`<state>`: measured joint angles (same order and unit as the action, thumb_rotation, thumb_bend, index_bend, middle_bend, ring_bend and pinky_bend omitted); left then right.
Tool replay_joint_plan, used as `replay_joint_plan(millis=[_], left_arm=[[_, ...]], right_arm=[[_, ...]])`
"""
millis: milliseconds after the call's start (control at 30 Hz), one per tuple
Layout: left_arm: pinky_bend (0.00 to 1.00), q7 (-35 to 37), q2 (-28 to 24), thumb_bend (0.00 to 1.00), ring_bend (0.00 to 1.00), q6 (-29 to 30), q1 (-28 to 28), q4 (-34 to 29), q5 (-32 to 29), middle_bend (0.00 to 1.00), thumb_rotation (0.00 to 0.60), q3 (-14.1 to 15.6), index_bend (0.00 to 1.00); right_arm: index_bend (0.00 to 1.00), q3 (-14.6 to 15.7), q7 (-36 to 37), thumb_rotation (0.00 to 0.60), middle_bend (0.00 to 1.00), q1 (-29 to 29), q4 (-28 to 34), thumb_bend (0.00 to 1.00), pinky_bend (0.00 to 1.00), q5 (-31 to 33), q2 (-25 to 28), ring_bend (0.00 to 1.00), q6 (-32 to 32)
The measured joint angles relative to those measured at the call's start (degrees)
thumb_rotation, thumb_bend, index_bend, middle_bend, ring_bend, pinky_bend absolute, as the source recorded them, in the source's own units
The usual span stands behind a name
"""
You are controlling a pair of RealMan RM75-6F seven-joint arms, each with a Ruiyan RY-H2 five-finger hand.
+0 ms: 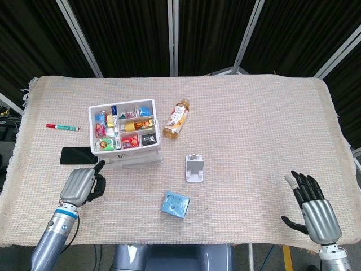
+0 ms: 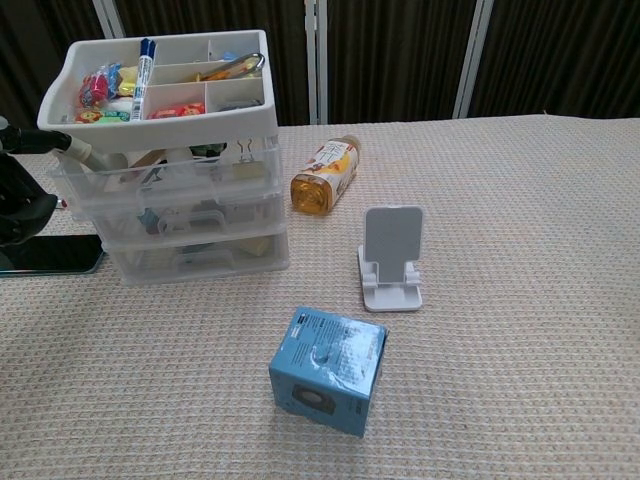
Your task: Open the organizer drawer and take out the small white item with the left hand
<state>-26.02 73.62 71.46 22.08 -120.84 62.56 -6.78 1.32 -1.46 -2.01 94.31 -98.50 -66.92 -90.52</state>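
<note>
Head view gives me the table from above: the organizer (image 1: pixel 126 135) stands in the left half of the frame on the woven cloth (image 1: pixel 248 124), its open top tray packed with small colourful items and a blue marker (image 1: pixel 114 125) lying along one divider. My left hand (image 1: pixel 83 184) sits at lower left, just below the organizer's near left corner, fingers curled inward with one fingertip reaching up toward the drawer fronts. I cannot tell from here whether it actually touches the drawer, or whether anything is pinched in it. My right hand (image 1: pixel 312 208) is at the lower right edge, well apart from everything, fingers spread and holding nothing.

Chest view shows the organizer (image 2: pixel 170 150) at upper left as a stack of clear drawers under the tray. My left hand (image 2: pixel 22 200) appears at the far left edge as a dark shape, with a pale fingertip (image 2: pixel 68 148) against the top drawer's (image 2: pixel 165 170) left front corner. The top drawer looks pulled out a little. Which thing inside is the small white item I cannot make out through the plastic.

Elsewhere: a bottle (image 1: pixel 176 118) lying on its side just right of the organizer, a white phone stand (image 1: pixel 195 168), a blue box (image 1: pixel 175 204), a black phone (image 1: pixel 78 155) and a red-and-green marker (image 1: pixel 62 127) on the left.
</note>
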Motion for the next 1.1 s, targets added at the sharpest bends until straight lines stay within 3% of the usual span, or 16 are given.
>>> replay_joint_plan(millis=[433,1100], left_arm=[[0.63,1.9,-2.2,0.71,0.80,-0.9,0.5,-2.2,-0.4,0.84,0.600,0.9,0.29],[0.63,4.6,-5.6,0.71,0.80,-1.6,-1.6,-4.4,9.2,0.84,0.600,7.2,0.29]], right_arm=[[0.00,0.0,0.0,0.600,0.00,-0.1,0.0,0.02,0.00,0.2,-0.1,0.00,0.2],[0.00,0.1,-0.9,0.600,0.00,-0.1,-0.3,0.02,0.00,0.3,-0.6,0.00,0.5]])
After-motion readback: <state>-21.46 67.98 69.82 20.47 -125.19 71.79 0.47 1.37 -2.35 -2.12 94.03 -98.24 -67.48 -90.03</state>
